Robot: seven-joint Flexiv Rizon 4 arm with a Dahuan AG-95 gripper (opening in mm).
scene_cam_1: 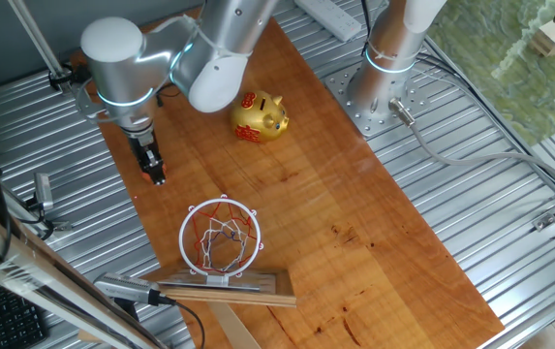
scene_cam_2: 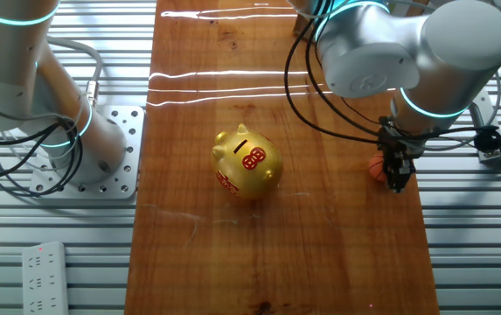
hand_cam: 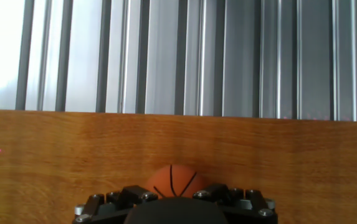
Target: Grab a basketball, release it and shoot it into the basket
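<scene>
Gripper (scene_cam_2: 398,179) low over board's edge, fingers astride ball (scene_cam_2: 378,168). Hand view: ball (hand_cam: 173,180) sits between fingertips. I cannot tell jaw gap, nor whether ball is gripped.

Hoop (scene_cam_1: 221,235) a short way off, along same side of board; pig (scene_cam_1: 260,116) off to side.

Risks I see:
- ball tiny, round; off-centre close squirts it off board onto slats
- weak pinch drops it in transit
- release off ring centre bounces it off rim
</scene>
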